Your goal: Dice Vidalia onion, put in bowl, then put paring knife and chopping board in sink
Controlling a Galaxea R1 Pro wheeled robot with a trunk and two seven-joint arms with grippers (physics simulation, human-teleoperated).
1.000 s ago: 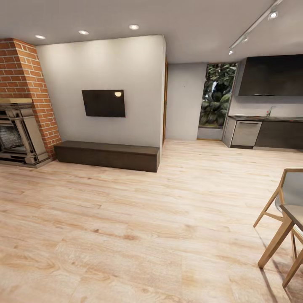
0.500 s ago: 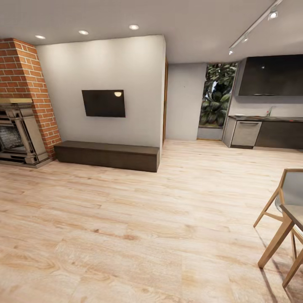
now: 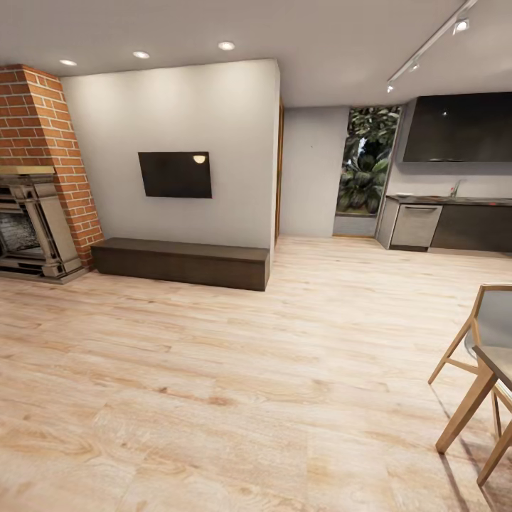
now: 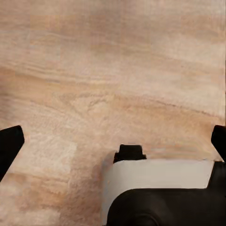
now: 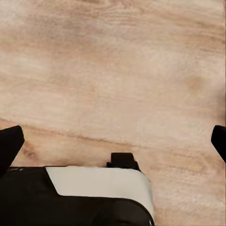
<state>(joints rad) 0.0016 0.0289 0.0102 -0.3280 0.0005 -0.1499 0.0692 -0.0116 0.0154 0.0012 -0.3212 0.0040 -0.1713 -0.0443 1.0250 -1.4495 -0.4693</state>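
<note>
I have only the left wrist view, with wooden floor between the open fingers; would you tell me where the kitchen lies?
Observer: In the head view, the kitchen is far across the room, ahead and to the right.
Operator: Does anything stand near us?
Observer: A wooden chair stands close by on the right.
Operator: How is the right gripper?
Observer: The right gripper is open over the wooden floor, holding nothing.
</note>
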